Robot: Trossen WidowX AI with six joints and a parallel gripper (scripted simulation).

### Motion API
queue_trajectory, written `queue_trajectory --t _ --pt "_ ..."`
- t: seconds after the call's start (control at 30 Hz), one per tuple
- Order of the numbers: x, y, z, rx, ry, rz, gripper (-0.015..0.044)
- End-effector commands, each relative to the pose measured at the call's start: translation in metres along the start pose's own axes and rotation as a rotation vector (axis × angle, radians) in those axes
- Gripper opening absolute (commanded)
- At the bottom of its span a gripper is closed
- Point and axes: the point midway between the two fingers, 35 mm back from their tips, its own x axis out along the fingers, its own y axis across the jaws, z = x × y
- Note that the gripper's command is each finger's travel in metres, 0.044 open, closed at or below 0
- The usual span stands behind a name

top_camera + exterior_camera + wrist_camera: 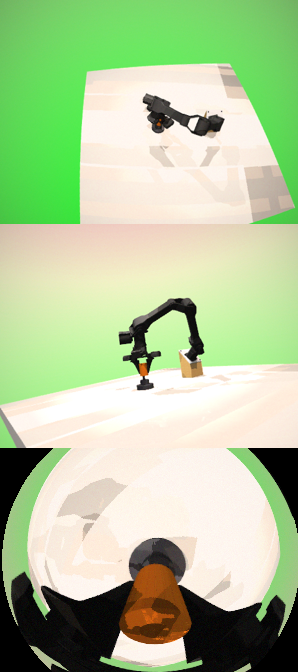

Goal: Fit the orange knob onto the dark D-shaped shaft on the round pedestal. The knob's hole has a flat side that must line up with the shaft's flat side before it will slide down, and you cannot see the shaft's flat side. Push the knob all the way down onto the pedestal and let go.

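The orange knob (159, 124) (143, 369) (155, 605) is upright between the fingers of my gripper (143, 370), which is shut on it. The round dark pedestal (158, 129) (144, 386) (144, 550) stands on the table below the knob. In the exterior view the thin dark shaft (143, 378) shows between the knob's lower end and the pedestal's raised middle, so the knob is above the pedestal and not down on it. Whether the shaft's tip is inside the hole or only touches the knob is hidden. The flat sides are hidden too.
The arm's base sits on a tan block (191, 370) with a pale top, to the right of the pedestal. The arm arches from it over to the knob. The pale table (124, 193) (124, 417) carries patchy shadows, and its left edge shows in the exterior view.
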Motion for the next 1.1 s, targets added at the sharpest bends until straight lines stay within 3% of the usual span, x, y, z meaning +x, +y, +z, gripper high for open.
queue_trajectory --t 0.0,1.07 --pt "-0.0028 -0.0019 0.0032 -0.058 -0.005 -0.007 0.0000" --pt "-0.0010 -0.0022 0.0011 -0.058 -0.005 -0.007 0.0000"
